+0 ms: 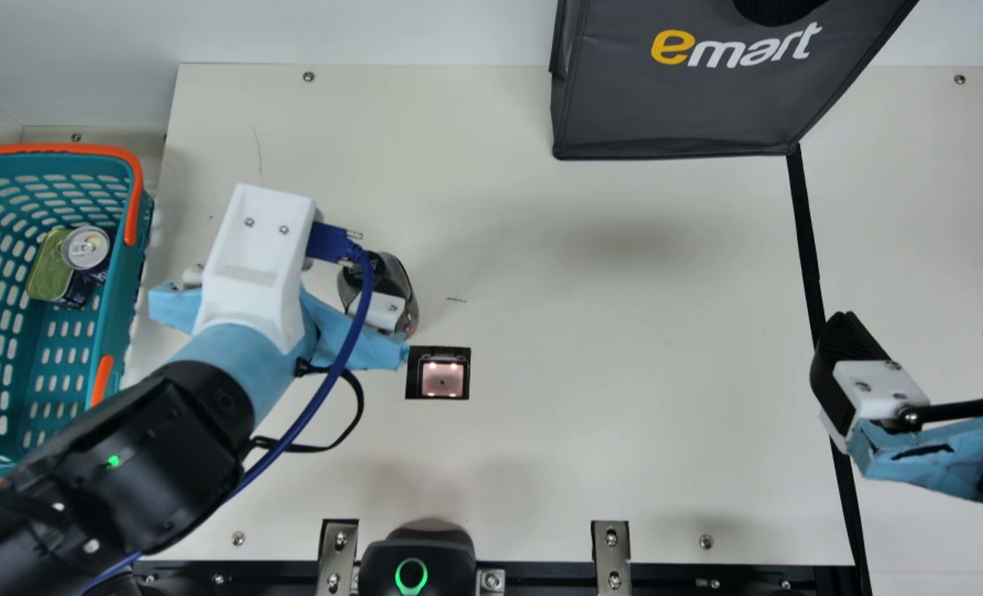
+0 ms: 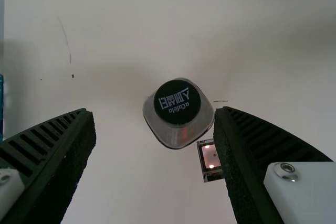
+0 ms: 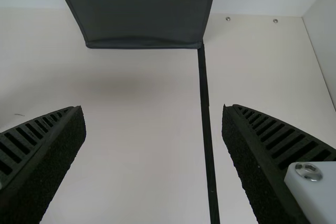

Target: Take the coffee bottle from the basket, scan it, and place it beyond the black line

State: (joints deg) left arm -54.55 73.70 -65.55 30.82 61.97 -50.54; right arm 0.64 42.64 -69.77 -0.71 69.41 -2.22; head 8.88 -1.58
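In the main view my left gripper (image 1: 256,265) is over the table's left part, partly covering the coffee bottle (image 1: 392,281). The dark-capped bottle (image 2: 178,129) stands upright on the table in the left wrist view, ahead of my open left gripper (image 2: 155,113) and held by neither finger. Beside it lies the scanner window (image 1: 442,378), lit pinkish. The basket (image 1: 111,331) is at the far left. At the right, the black line (image 1: 810,248) runs down the table. My right gripper (image 1: 926,331) is open and empty above it; in the right wrist view this gripper (image 3: 155,111) shows the line between its fingers.
A can (image 1: 86,248) and a green-topped container (image 1: 47,269) lie in the basket. A dark grey bag (image 1: 682,108) stands at the back, its corner by the line's far end. A black device with a green ring (image 1: 413,571) sits at the front edge between metal brackets.
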